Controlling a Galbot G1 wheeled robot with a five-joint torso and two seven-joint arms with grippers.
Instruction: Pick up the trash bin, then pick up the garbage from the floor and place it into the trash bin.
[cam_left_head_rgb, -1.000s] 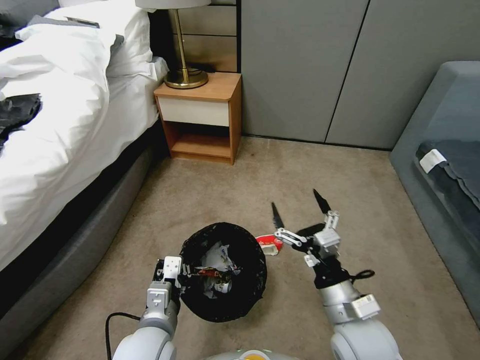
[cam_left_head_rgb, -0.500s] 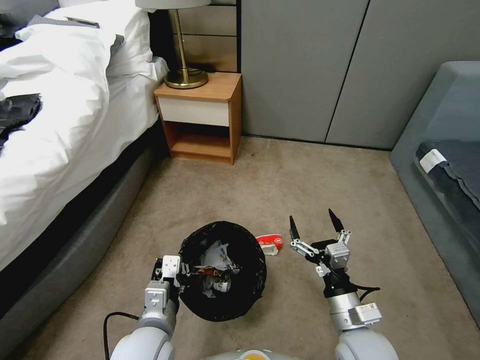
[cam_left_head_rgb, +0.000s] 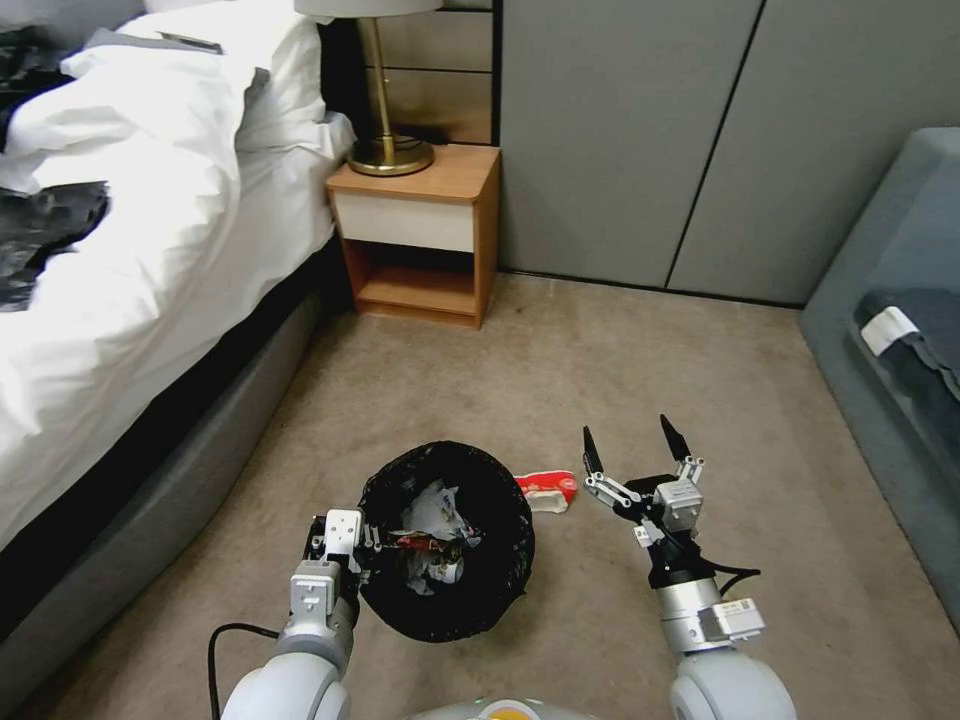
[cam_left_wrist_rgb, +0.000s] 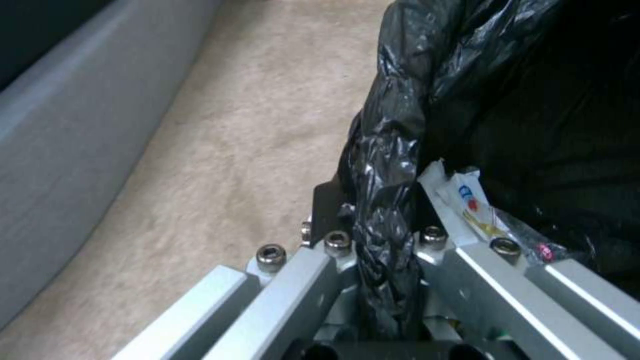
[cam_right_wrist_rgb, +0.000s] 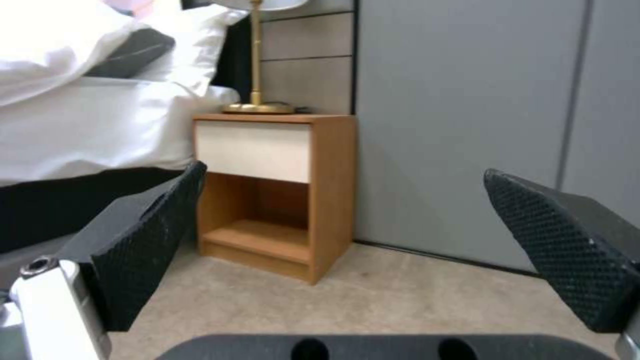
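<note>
Pinching the trash bin (cam_left_head_rgb: 447, 612) rim, left gripper (cam_left_head_rgb: 350, 545); right gripper (cam_left_head_rgb: 630, 452) jaws wide, empty

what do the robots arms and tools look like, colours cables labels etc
Both arms are light grey and silver with rounded joints. The left tool is boxy silver-white metal with hex bolts, and a black cable loops beside that arm. The right tool has silver linkages, pointed black textured fingers, black wiring and a white label.

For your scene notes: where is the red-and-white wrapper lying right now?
In the head view, the red-and-white wrapper lies on the carpet just right of the trash bin, between it and the open right pincer.
</note>
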